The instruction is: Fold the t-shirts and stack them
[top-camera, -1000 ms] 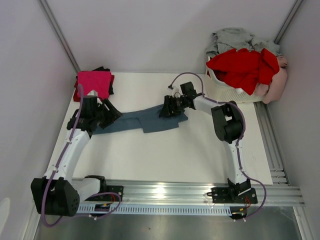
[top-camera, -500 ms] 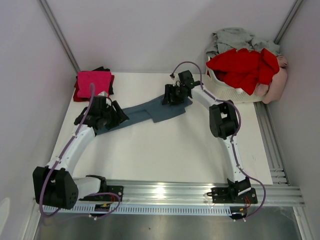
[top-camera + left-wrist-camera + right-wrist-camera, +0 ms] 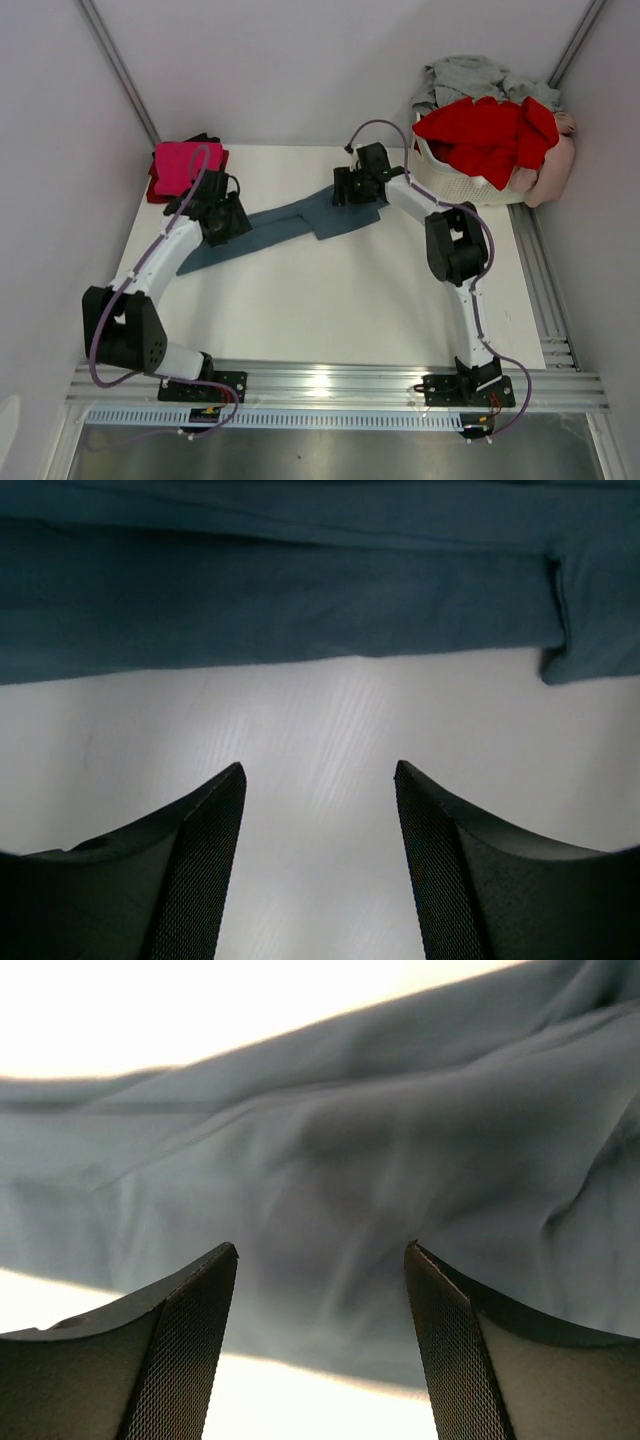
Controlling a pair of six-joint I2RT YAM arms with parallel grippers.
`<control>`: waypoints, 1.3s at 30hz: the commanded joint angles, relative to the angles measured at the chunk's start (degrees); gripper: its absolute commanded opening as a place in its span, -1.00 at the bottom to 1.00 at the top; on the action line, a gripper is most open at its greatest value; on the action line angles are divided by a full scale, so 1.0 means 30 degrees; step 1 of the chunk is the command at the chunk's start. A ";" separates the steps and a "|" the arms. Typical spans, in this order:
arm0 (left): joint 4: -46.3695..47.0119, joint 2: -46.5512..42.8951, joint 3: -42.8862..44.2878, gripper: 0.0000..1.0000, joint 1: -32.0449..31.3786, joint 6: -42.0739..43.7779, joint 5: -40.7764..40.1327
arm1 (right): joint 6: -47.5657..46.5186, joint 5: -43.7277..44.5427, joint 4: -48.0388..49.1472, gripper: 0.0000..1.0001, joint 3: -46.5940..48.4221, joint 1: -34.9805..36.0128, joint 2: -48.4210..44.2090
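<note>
Stacking begun, most of the folding left.
A magenta t-shirt (image 3: pixel 185 165) is seen folded on a black t-shirt (image 3: pixel 222 172) at the counter's (image 3: pixel 330 300) far left corner. The red (image 3: pixel 485 135), grey (image 3: pixel 465 75) and pale pink (image 3: pixel 550 170) t-shirts are left in the laundry basket (image 3: pixel 440 182). The slate blue-grey t-shirt (image 3: pixel 275 228) is laid diagonally mid-counter, in a narrow strip. The left claw (image 3: pixel 318 780) and right claw (image 3: pixel 320 1255) are spread wide, nothing gripped. Compared with a second ago, the right claw is shifted farther back, and the shirt's right end with it.
</note>
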 commanded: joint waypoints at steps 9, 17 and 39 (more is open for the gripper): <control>-0.3098 0.6628 0.4794 0.18 -0.0081 0.1483 -0.4398 | -0.0807 0.2534 0.1648 0.40 -0.4607 0.2309 -0.5023; -0.3157 0.7629 0.4385 0.15 0.0358 0.1717 -0.3488 | 0.1269 0.1513 0.3607 0.40 -0.7949 0.2105 -0.6019; -0.2923 0.9152 0.5058 0.10 0.2761 0.1864 -0.3547 | 0.1128 0.1452 0.4667 0.38 -0.8628 0.2104 -0.7369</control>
